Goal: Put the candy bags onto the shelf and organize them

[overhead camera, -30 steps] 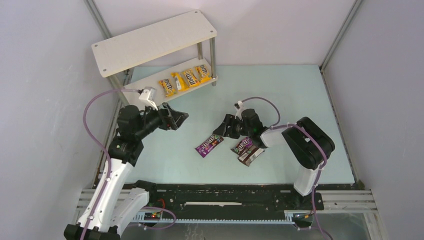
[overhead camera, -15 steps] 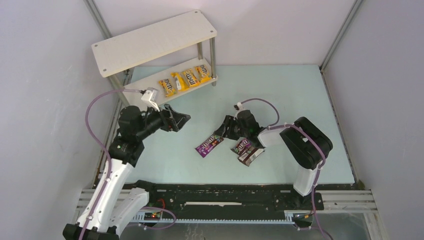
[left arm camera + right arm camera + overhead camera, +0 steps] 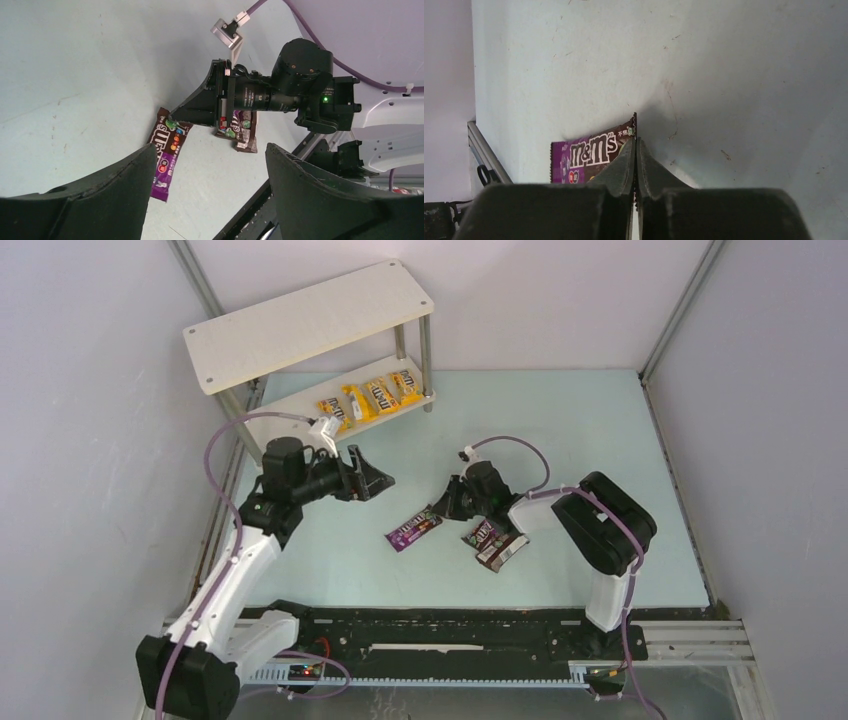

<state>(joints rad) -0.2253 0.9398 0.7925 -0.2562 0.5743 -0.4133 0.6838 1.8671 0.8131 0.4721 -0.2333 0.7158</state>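
While the shelf (image 3: 300, 325) holds 4 yellow bags (image 3: 368, 400) on its lower tier, 3 lie on the table (image 3: 580, 440), so approx half done. L gripper (image 3: 375, 478) hangs wide open, empty. R gripper (image 3: 441, 510) is pinched tight on one end of a purple bag (image 3: 413, 529). Purple+brown pair (image 3: 495, 543) lies just beside.

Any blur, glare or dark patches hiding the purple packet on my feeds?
Top external: even light, sharp, only soft shadows, purple packet plain. Left wrist: left fingers loom dark and soft; packet print readable. Right wrist: closed right fingers black out the lower frame, grey shadow on the table right of the packet.
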